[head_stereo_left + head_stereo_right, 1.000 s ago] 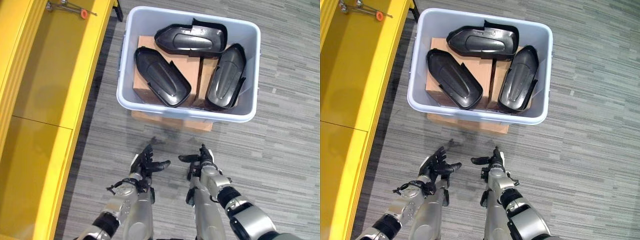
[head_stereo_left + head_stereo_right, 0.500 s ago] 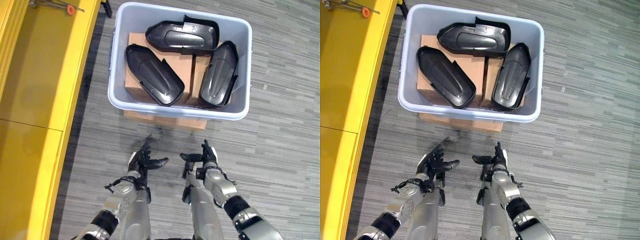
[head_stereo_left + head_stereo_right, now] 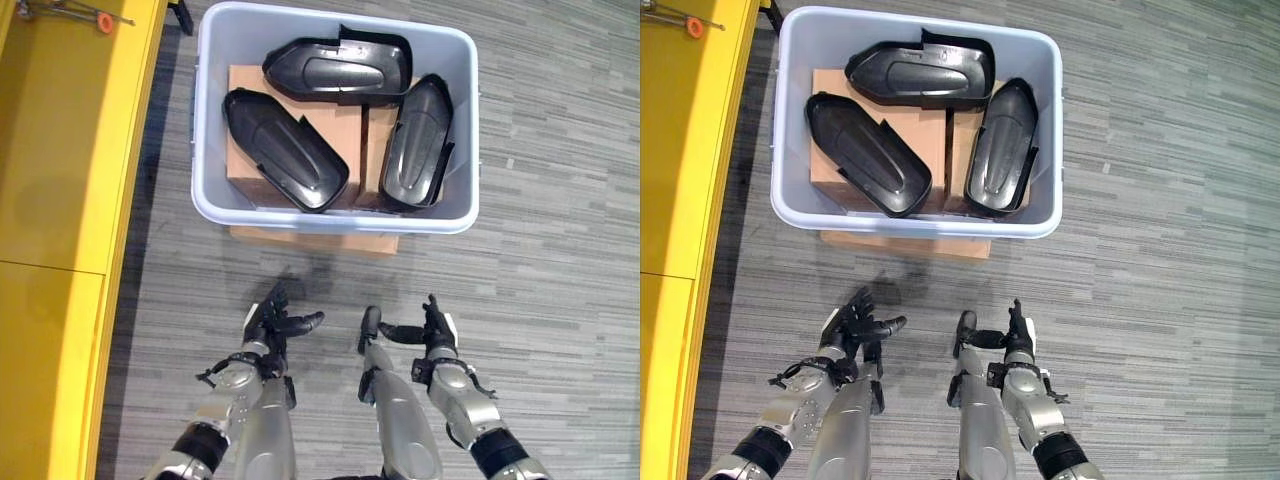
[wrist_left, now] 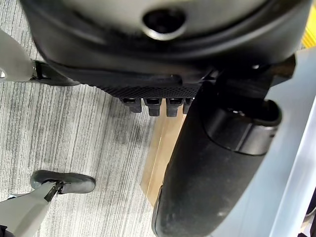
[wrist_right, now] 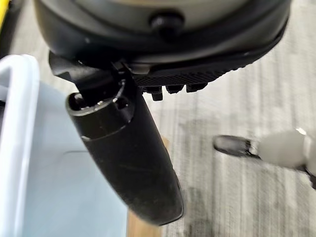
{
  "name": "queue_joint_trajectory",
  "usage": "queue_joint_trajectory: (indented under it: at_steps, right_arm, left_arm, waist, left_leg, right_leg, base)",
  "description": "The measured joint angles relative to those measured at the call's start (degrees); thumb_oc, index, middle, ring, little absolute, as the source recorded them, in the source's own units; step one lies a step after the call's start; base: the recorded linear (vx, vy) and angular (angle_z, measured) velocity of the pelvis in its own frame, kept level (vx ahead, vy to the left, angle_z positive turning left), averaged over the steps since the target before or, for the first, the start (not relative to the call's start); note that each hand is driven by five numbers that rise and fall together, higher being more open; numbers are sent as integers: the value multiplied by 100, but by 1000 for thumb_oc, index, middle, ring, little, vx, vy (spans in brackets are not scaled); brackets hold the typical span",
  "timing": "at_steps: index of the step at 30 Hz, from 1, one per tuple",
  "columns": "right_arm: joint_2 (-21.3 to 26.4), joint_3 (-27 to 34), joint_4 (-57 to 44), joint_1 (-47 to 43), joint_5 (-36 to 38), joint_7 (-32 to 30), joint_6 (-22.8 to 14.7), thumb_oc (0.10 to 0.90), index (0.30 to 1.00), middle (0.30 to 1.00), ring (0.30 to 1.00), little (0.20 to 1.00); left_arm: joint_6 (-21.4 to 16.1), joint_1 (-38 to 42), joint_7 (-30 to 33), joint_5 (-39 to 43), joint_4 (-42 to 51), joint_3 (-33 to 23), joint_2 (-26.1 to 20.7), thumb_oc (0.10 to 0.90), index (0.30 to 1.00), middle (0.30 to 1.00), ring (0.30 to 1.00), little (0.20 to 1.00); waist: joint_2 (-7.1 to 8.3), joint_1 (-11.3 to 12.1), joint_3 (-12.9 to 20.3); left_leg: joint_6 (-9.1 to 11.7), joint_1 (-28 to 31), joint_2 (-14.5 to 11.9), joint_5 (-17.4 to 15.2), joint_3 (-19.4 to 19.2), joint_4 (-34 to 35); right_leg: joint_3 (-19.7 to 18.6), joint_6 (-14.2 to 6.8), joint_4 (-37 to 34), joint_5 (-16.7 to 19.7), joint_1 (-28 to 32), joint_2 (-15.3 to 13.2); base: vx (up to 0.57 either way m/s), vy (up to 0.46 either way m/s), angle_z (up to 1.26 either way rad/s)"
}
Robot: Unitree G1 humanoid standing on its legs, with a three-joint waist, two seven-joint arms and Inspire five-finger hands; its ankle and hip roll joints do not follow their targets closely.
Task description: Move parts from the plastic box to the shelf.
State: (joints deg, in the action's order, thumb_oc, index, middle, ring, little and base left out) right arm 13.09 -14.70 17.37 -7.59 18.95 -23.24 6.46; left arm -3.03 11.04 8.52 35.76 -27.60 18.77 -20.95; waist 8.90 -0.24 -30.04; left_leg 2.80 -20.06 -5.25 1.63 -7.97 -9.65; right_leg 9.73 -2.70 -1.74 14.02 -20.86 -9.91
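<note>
Three black moulded parts [image 3: 285,148] lie on cardboard inside the grey plastic box [image 3: 330,215], beside the yellow shelf [image 3: 60,200].

Glossy black parts [image 3: 288,150], smooth plastic box [image 3: 460,120]

This looks like a workshop or light-industrial work area set up on office-type flooring: grey striped carpet tiles [image 3: 560,200] cover the floor. Along the left runs a bright yellow metal shelf [image 3: 60,200] with a small orange-handled tool [image 3: 70,15] lying at its far end. A pale grey plastic box [image 3: 460,215] rests on a flat cardboard carton [image 3: 315,242] just right of the shelf and holds three black moulded plastic parts [image 3: 285,150] on cardboard packing (shell-like covers, the sort made in batches).
</note>
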Motion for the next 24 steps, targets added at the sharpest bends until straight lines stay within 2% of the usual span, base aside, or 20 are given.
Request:
queue_joint_trajectory:
  at_steps: [2, 3, 5, 7, 11, 16, 20, 24]
  right_arm:
    - [248, 21, -684, 271, -387, 51, 68, 900, 1000, 1000, 1000, 1000]
    - [322, 157, -917, 322, -713, 64, 82, 900, 1000, 1000, 1000, 1000]
    - [427, 361, -1426, 525, -1034, 103, 167, 900, 1000, 1000, 1000, 1000]
    - [675, 782, -2551, 1073, -1687, 164, 208, 900, 1000, 1000, 1000, 1000]
    - [905, 1189, -3023, 1296, -2195, 287, 321, 900, 1000, 1000, 1000, 1000]
    - [942, 1615, -3581, 1663, -2651, 418, 447, 900, 1000, 1000, 1000, 1000]
    - [950, 1694, -3722, 1468, -2927, 416, 513, 900, 1000, 1000, 1000, 1000]
    - [1029, 1635, -3731, 835, -3386, 394, 508, 900, 1000, 1000, 1000, 1000]
  left_arm:
    - [1, -91, 0, -1, 95, -59, -3, 900, 1000, 1000, 1000, 1000]
    - [6, -136, 0, -4, 112, -117, -10, 900, 1000, 1000, 1000, 1000]
    - [7, -178, -1, -7, 135, -178, 0, 900, 1000, 1000, 1000, 1000]
    - [19, -342, 1, -13, 261, -381, 3, 900, 1000, 1000, 1000, 1000]
    - [58, -435, 0, -15, 443, -520, 3, 900, 1000, 1000, 1000, 1000]
    - [128, -532, -6, -29, 616, -587, 18, 900, 1000, 1000, 1000, 1000]
    - [193, -559, -6, -53, 621, -639, 64, 900, 1000, 1000, 1000, 1000]
    - [204, -526, -6, -64, 622, -659, 163, 900, 1000, 1000, 1000, 1000]
  waist:
    - [2, -22, 1]
    - [14, -107, 9]
    - [14, -128, 9]
    - [17, -205, 11]
    - [29, -279, 19]
    - [30, -303, 19]
    - [30, -314, 19]
    - [30, -274, 20]
  left_leg:
    - [-5, 3, -9, -12, -28, -6]
    - [-1, 12, -15, -27, -38, -19]
    - [0, 16, -18, -34, -52, -18]
    - [3, 23, -33, -57, -74, -23]
    - [11, 26, -43, -74, -91, -32]
    - [27, 27, -65, -103, -102, -54]
    - [19, 22, -69, -136, -134, -106]
    - [16, 2, -65, -138, -137, -115]
  right_leg:
    - [-20, 0, -1, 0, -3, 4]
    - [-31, -4, -1, -2, 4, 14]
    - [-52, -25, -3, 14, -1, 20]
    - [-75, -33, -7, 17, -2, 33]
    - [-91, -35, -13, 15, -6, 46]
    - [-110, -36, -23, 9, -6, 68]
    - [-140, -35, -25, 7, -7, 68]
    - [-145, -15, -26, -9, -22, 58]
  base:
    - [6, -1, -4]
    - [10, 1, -6]
    - [12, 4, -5]
    - [10, -1, -5]
    - [6, 2, -4]
    - [3, 4, -2]
    - [-3, 8, -3]
    - [0, 0, 0]
